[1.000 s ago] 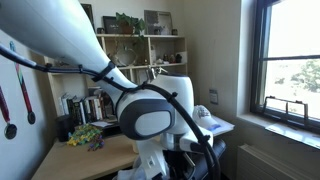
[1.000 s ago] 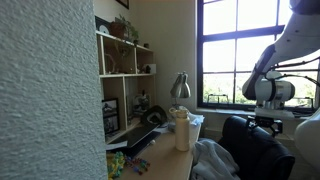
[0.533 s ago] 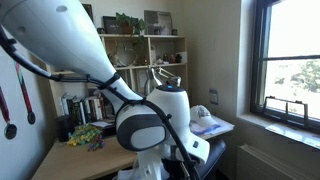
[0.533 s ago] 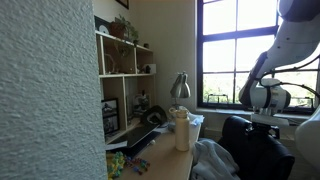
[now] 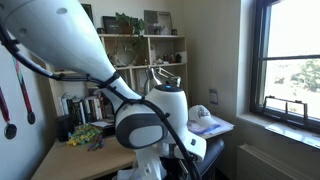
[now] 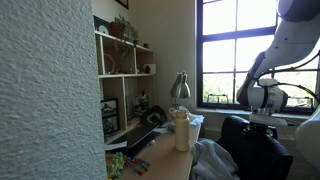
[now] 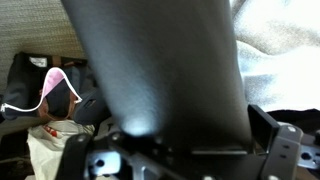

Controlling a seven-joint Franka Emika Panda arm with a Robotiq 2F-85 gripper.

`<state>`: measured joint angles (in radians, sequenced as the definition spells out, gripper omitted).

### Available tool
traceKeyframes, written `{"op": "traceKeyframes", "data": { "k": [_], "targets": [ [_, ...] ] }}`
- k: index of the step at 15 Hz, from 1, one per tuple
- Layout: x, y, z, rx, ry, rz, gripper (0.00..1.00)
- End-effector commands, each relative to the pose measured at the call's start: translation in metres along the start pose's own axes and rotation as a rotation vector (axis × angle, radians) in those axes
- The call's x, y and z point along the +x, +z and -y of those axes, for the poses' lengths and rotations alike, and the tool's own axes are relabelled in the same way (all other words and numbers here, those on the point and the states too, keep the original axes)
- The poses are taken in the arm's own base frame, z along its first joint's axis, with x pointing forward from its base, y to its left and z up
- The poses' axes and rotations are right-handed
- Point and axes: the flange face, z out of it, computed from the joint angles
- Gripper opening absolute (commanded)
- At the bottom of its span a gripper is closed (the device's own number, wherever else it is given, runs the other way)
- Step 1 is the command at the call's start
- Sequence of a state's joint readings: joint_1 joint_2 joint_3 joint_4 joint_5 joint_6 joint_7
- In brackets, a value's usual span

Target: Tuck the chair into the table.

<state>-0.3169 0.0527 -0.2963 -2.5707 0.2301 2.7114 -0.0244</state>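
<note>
The black chair (image 6: 248,146) stands in front of the light wooden table (image 6: 158,158), its wide backrest upright. In the wrist view the dark backrest (image 7: 160,60) fills the space between my fingers. My gripper (image 7: 180,140) sits over the top edge of the backrest, with its jaws open around it. In an exterior view the gripper (image 6: 262,118) rests on the chair's top. In an exterior view the arm hides most of the chair, while the tabletop (image 5: 80,158) and its shelf hutch (image 5: 135,60) still show.
A desk lamp (image 6: 180,88) and a tall cream container (image 6: 182,130) stand on the table. White cloth (image 6: 210,160) lies beside the chair. A large window (image 6: 235,50) is behind. Bags lie on the floor (image 7: 55,95).
The arm shifted and lowered the gripper slightly over the chair's backrest top between one second ago and half a second ago. Since then almost nothing has moved.
</note>
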Motion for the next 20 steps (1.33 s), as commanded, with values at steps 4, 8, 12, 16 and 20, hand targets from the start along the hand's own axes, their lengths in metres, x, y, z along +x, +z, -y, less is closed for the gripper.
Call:
{"op": "traceKeyframes", "data": {
  "k": [4,8,12,16,20],
  "targets": [
    [-0.03,0.027,0.055,0.072,-0.139,-0.022,1.0],
    [-0.043,0.032,0.077,0.117,-0.225,-0.017,1.0],
    [-0.061,0.039,0.093,0.132,-0.333,0.026,1.0],
    [-0.082,0.045,0.132,0.153,-0.418,0.028,1.0],
    [-0.096,0.05,0.178,0.173,-0.472,0.014,1.0]
  ]
}}
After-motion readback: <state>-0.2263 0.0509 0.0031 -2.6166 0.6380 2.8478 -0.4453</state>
